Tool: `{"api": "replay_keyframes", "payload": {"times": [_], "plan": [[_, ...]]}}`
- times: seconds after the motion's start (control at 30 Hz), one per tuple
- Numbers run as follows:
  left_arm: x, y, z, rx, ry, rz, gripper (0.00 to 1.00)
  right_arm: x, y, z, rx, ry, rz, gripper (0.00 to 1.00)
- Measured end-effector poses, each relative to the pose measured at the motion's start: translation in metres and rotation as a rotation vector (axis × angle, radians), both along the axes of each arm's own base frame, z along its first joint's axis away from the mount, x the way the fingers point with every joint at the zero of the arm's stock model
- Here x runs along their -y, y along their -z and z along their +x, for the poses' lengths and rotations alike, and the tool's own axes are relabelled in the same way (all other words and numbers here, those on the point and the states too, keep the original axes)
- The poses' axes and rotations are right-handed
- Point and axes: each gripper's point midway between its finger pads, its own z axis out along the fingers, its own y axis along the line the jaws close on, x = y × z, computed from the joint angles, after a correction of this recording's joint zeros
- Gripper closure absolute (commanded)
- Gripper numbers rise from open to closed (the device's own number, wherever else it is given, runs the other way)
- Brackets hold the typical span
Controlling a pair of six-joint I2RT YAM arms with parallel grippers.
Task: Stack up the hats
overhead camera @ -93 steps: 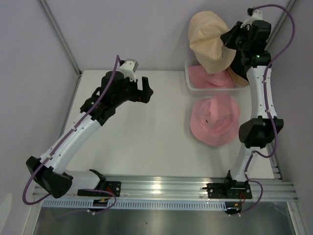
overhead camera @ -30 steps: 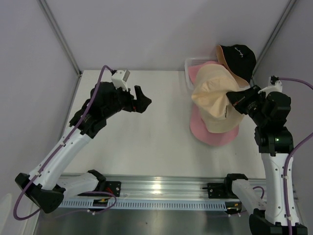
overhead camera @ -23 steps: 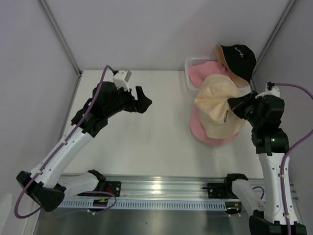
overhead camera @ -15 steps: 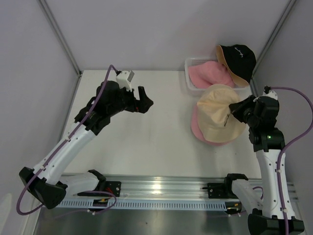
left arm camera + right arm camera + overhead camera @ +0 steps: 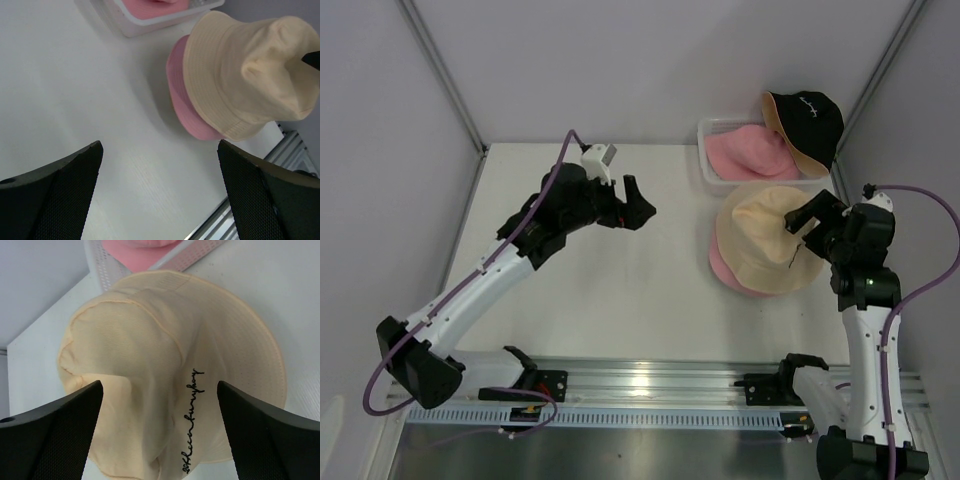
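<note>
The right gripper point(image 5: 804, 225) had let go — the cream hat point(image 5: 758, 250) dropped onto the pink hat point(image 5: 722, 268) by the table's point(image 5: 620, 295) right edge; the left gripper point(image 5: 640, 203) gaped wide.

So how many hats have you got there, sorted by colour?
Pink: 2, the binned pink hat and the bottom pink hat
Cream: 1, the cream hat
Black: 1, the black hat
Total: 4 hats

You can see black cursive lettering on the beige hat point(image 5: 165, 355), too looped to read; the black hat point(image 5: 808, 118) carries white script, too small to read.
</note>
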Motion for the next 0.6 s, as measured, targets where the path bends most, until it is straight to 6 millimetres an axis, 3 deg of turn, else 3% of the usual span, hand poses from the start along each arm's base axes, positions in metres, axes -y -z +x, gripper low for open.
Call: {"api": "replay_keyframes", "payload": {"times": [0.1,0.2,0.33,0.43,0.6], "plan": [[0.022,-0.006,0.007,0.010,0.027,-0.071,0.02,0.000,-0.018,-0.003,0.036,-0.018,-0.020,0.01],[0.045,-0.006,0.023,0.005,0.036,-0.153,0.11,0.010,-0.064,-0.004,0.138,0.003,-0.062,0.01],[0.076,0.011,0.046,-0.054,0.050,-0.252,0.15,0.036,-0.086,-0.008,0.194,0.093,-0.092,0.01],[0.099,0.031,0.059,-0.142,0.061,-0.344,0.20,0.065,-0.077,-0.011,0.183,0.198,-0.095,0.01],[0.119,0.057,0.064,-0.246,0.066,-0.500,0.26,0.098,0.001,-0.018,0.055,0.328,0.007,0.01]]}}
